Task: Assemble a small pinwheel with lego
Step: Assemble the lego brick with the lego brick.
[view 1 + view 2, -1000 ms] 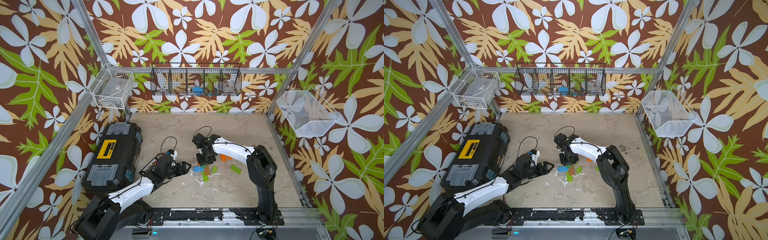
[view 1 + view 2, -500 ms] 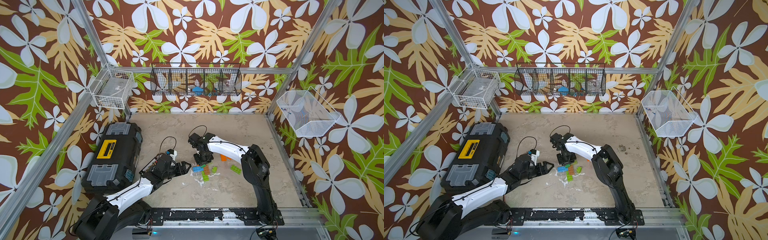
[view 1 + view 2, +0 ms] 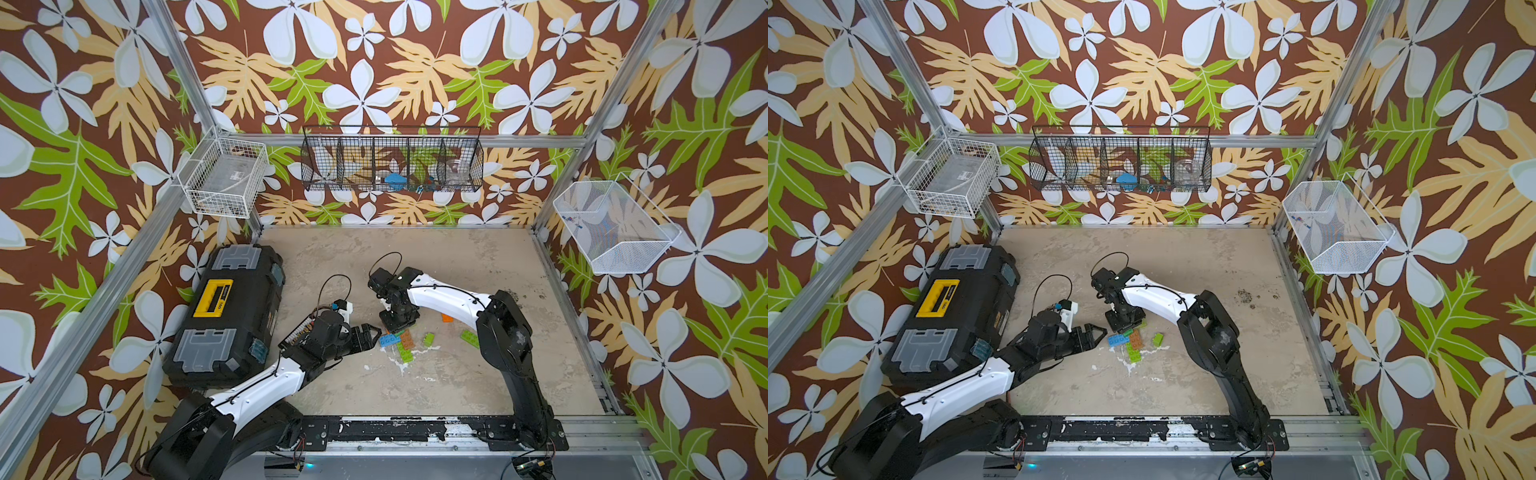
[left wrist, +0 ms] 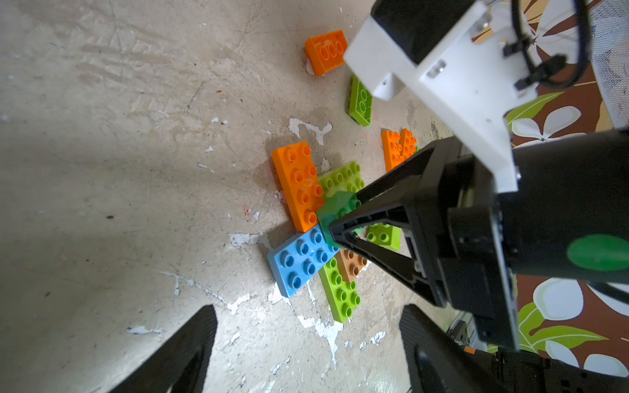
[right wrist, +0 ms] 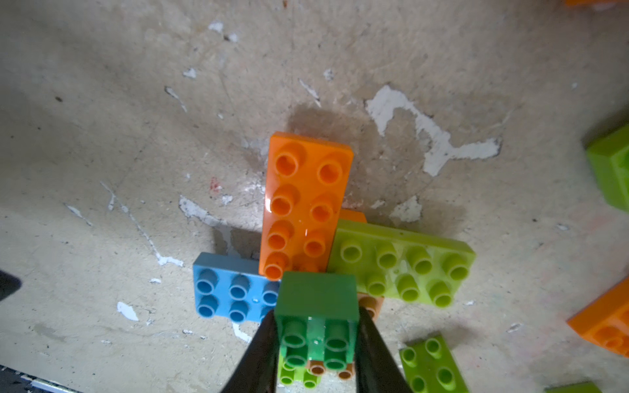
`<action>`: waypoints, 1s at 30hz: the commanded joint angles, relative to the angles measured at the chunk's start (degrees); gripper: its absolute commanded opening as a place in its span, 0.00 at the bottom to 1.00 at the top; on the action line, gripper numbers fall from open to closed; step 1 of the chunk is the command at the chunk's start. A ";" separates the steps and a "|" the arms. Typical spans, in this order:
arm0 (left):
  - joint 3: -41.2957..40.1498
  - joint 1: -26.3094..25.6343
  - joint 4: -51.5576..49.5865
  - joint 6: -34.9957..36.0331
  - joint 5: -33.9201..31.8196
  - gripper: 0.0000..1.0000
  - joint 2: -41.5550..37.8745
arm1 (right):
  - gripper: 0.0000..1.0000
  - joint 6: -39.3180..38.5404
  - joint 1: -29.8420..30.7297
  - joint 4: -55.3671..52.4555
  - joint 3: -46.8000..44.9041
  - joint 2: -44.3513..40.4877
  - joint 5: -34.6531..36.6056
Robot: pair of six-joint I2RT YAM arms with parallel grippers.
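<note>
Rack (image 3: 392, 164): black wire, on the back wall, five compartments; a blue thing (image 3: 394, 178) in the middle one, a clear glass thing (image 3: 1185, 170) in the end one nearest the right wall.
White basket (image 3: 222, 178): on the left wall, with a clear flat box (image 3: 226, 176) inside.
Mesh bin (image 3: 615, 226): on the right wall; a few coloured bits, too small to name.
Toolbox (image 3: 230, 316): black, yellow handle, lid shut, at the desk's left edge.
Lego (image 3: 401, 340): mid-desk, toward the front edge. An orange plate (image 5: 306, 204), lime plate (image 5: 401, 268) and blue plate (image 5: 231, 292) fan out from one hub, with a brown brick (image 4: 352, 263) under it. Loose bricks (image 3: 469, 338) lie toward the right edge.
Right jaws: narrow, clamped on the green brick (image 5: 318, 316) over the hub.
Left jaws: wide, empty, just beside the blue plate.
Desk (image 3: 457, 270): beige, scuffed, white chips.
Walls (image 3: 374, 62): brown floral paper, aluminium frame (image 3: 569, 141).
</note>
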 commanded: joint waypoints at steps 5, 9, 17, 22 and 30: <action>0.05 0.10 0.98 -0.36 -0.80 0.87 0.06 | 0.00 3.74 -1.00 -0.90 -1.15 -3.00 -0.12; 0.14 0.43 1.61 -0.86 -0.64 0.87 0.81 | 0.00 6.55 -2.42 -0.53 -2.33 -3.38 -0.43; -0.06 4.54 5.41 -2.17 3.87 0.87 2.25 | 0.00 9.63 -2.93 0.23 -0.68 -1.59 -2.42; 0.68 4.68 4.79 -1.46 3.94 0.87 2.31 | 0.00 9.80 -2.90 0.05 0.06 -0.66 -2.58; -0.21 4.76 4.85 -1.24 4.02 0.87 1.92 | 0.00 9.89 -2.80 0.16 0.15 0.52 -3.23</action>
